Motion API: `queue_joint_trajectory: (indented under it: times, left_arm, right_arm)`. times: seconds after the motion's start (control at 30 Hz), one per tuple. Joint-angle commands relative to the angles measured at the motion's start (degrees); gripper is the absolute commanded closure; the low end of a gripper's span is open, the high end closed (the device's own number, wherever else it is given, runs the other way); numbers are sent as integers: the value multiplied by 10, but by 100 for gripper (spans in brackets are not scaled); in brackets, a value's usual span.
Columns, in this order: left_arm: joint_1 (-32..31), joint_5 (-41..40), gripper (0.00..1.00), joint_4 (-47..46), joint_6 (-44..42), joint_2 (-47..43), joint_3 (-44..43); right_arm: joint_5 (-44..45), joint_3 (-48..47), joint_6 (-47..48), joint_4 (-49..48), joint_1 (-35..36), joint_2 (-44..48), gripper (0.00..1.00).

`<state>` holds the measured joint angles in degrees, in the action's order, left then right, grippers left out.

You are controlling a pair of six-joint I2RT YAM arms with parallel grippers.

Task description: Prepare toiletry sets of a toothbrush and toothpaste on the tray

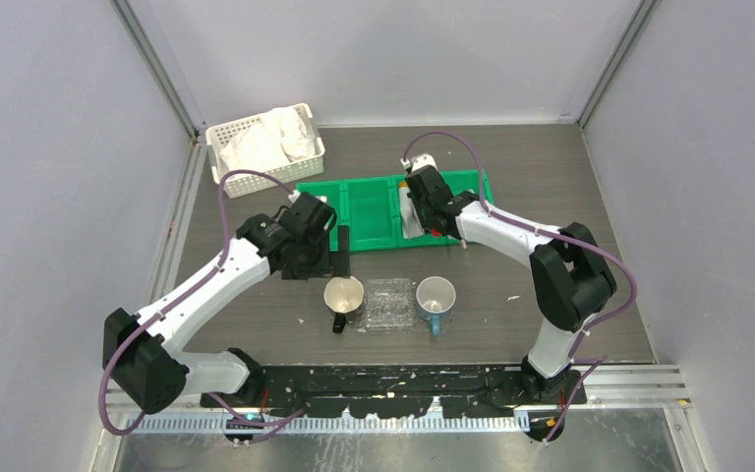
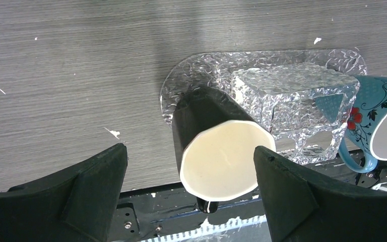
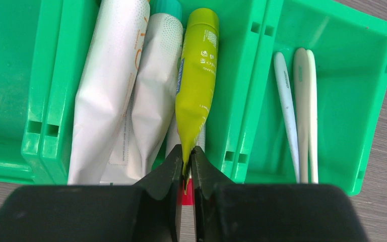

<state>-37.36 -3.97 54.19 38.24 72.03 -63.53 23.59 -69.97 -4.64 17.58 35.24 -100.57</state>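
— Where are the right fingers point(image 3: 173, 166)?
— Clamped on the flat tail of the yellow-green toothpaste tube point(image 3: 195, 75), which lies in the green bin point(image 3: 243, 75) toward the desk's far edge; toothbrushes point(image 3: 302, 111) lie one compartment over.
— And the left fingers point(image 2: 97, 187)?
— Wide apart over the cream mug point(image 2: 221, 156), beside the clear tray point(image 2: 181, 75) near the near edge.

Orange lettering on the white toothpaste tube point(image 3: 108, 85), leftmost of the tubes in the green bin point(image 3: 242, 75), is too blurred to read. Small print on the yellow-green tube point(image 3: 196, 75) beside it and on a toothbrush point(image 3: 285, 85) handle is equally illegible.
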Motion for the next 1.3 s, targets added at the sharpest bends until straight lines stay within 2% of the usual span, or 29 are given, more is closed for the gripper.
queue_joint_trajectory:
  times: [0.0,0.13,0.3,0.4,0.57,0.83,1.03,1.27]
  left_arm:
    - [4,8,4,-18,-12,4,-2]
    - [4,10,4,-22,-11,6,1]
    - [5,11,4,-23,-11,8,3]
    - [4,12,4,-24,-11,8,3]
    - [4,13,5,-23,-10,5,2]
    - [5,12,5,-22,-6,-9,4]
    - [4,4,5,-13,-9,-13,0]
    - [5,5,5,-19,-14,-16,-3]
  right_arm:
    - [-6,-18,-3,-29,-2,3,87]
    - [-8,-7,-3,-46,-2,17,99]
    - [-2,-9,-2,-49,-2,50,99]
    - [5,-37,0,-15,-2,62,99]
    - [6,-122,-3,96,-2,67,99]
    - [-38,-317,-41,366,-2,92,99]
    - [-137,-411,-83,537,3,136,99]
    - [-282,-446,-114,664,20,188,99]
